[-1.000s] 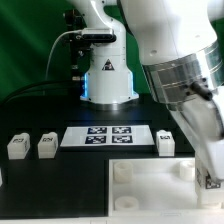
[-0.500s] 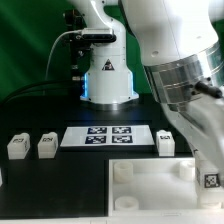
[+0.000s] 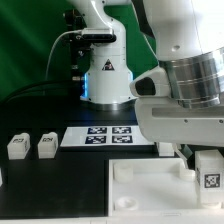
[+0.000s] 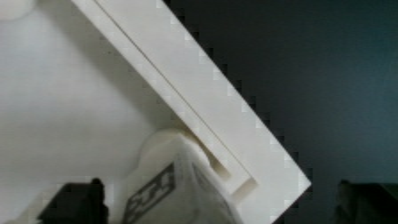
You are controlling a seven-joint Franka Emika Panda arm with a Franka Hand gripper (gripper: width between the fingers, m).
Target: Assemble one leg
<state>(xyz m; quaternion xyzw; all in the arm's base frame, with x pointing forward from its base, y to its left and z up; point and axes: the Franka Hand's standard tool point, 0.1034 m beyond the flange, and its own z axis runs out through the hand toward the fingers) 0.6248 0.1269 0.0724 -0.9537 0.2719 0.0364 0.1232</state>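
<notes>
black counter point(image 3: 55, 190), green backdrop point(image 3: 25, 40); tool point(image 4: 228, 204) spread wide around small white tagged leg block point(image 4: 178, 185), upright in large white tray-like piece point(image 3: 150, 188).

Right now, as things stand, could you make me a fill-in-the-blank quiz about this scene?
1. Beside the marker board, toward the exterior view's left, ___ loose legs lie side by side.
2. The marker board carries ___ black-and-white tags.
3. Another leg stands at a corner of the white tray-like piece, and the jaws on either side of it are ___.
Missing words: two; four; open.
</notes>
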